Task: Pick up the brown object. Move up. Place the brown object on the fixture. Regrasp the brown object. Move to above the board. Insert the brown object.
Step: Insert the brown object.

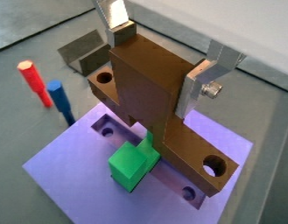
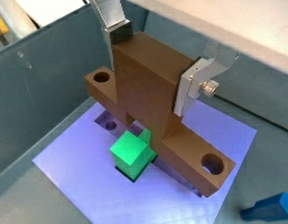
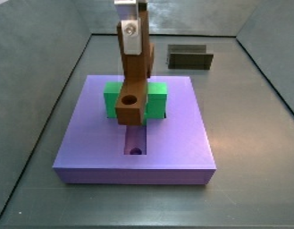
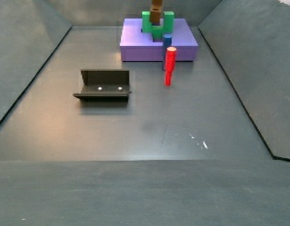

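In a side view the red-topped peg (image 4: pixel 171 64) stood on the floor between the fixture (image 4: pixel 103 86) and the board (image 4: pixel 159 44). The fixture sat empty, well apart from the board. The gripper (image 3: pixel 131 27) hung over the board, fingers (image 1: pixel 115 17) clamped on the upright stem of the brown object (image 1: pixel 152 83), grasping it. In both wrist views the brown object's crossbar with its two holes hung above the board's (image 2: pixel 99 166) groove, in line with it, just beside the green block (image 2: pixel 134 150). In a side view the brown object (image 3: pixel 133 94) reached down toward the green block (image 3: pixel 113 100), its lower end still above the groove; it was not yet seated. Judged: pick, fixture placement, regrasp and move to the board done; insertion and release left.
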You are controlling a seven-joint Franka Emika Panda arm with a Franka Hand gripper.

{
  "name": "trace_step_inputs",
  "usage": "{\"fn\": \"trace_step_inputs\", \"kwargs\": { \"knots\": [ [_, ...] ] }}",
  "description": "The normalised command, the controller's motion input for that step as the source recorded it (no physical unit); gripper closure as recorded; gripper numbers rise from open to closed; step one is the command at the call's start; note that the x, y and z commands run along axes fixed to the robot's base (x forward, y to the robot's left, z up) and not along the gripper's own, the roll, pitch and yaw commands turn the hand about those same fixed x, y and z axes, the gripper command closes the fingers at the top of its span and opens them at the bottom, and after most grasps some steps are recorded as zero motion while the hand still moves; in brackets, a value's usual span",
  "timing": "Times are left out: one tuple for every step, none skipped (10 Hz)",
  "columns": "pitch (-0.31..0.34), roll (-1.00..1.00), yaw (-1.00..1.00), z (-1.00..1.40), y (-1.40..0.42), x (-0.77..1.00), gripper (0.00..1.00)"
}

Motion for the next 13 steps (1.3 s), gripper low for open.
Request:
{"fn": "trace_step_inputs", "kwargs": {
  "knots": [
    [0.0,0.29,0.43,-0.2,-0.04,0.0,1.0],
    [0.0,0.27,0.41,-0.18,-0.02,0.0,1.0],
    [0.0,0.15,0.21,-0.16,-0.04,0.0,1.0],
    [0.0,0.06,0.02,-0.08,-0.1,0.0,1.0],
    [0.0,0.03,0.0,-0.02,-0.17,-0.03,1.0],
    [0.0,0.04,0.0,-0.01,-0.21,-0.01,1.0],
    [0.0,0.02,-0.02,-0.09,-0.13,-0.03,1.0],
    [0.0,0.02,0.0,-0.22,0.0,0.0,1.0],
    [0.0,0.03,0.0,-0.3,0.05,0.0,1.0],
    [0.0,0.02,0.0,-0.36,0.11,0.05,1.0],
    [0.003,0.0,0.0,-0.35,0.09,0.11,1.0],
    [0.0,0.0,0.0,-0.36,0.09,0.12,1.0],
    [0.0,0.0,0.0,-0.34,0.08,0.09,1.0]
  ]
}}
